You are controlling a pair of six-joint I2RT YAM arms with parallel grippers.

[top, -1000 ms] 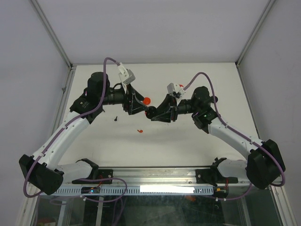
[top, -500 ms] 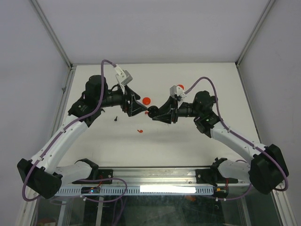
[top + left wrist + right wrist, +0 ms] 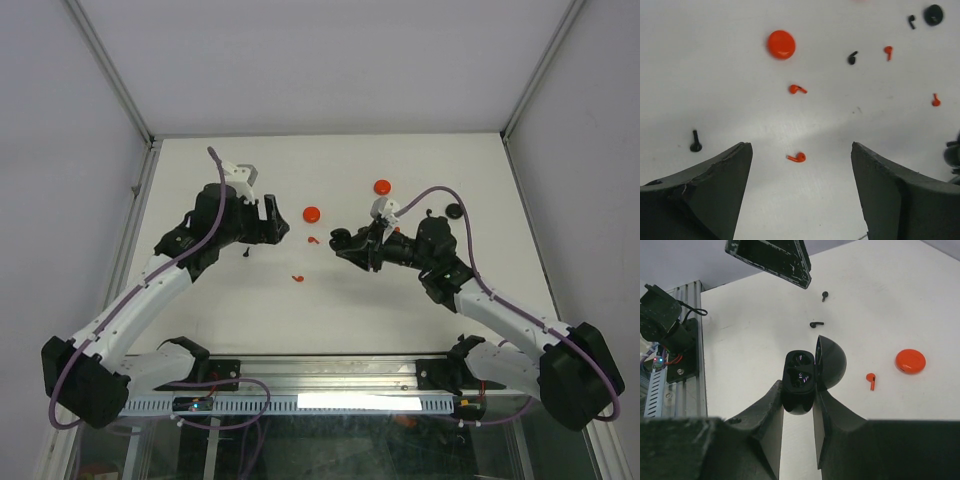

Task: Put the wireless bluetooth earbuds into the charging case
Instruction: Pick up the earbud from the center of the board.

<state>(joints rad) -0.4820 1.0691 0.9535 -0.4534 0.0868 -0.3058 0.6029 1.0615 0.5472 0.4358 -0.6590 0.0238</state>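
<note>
Left gripper (image 3: pixel 274 217) withdrew; open charging case (image 3: pixel 799 374) lies lengthwise in the right gripper (image 3: pixel 799 392).

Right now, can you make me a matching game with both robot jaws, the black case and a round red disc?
Things: 1 left jaws; 2 right jaws; 3 black charging case; 4 round red disc.
States: A lying on the table; B lid open; C wide apart, holding nothing; D shut on the case.
Pairs: 1-C; 2-D; 3-B; 4-A.
</note>
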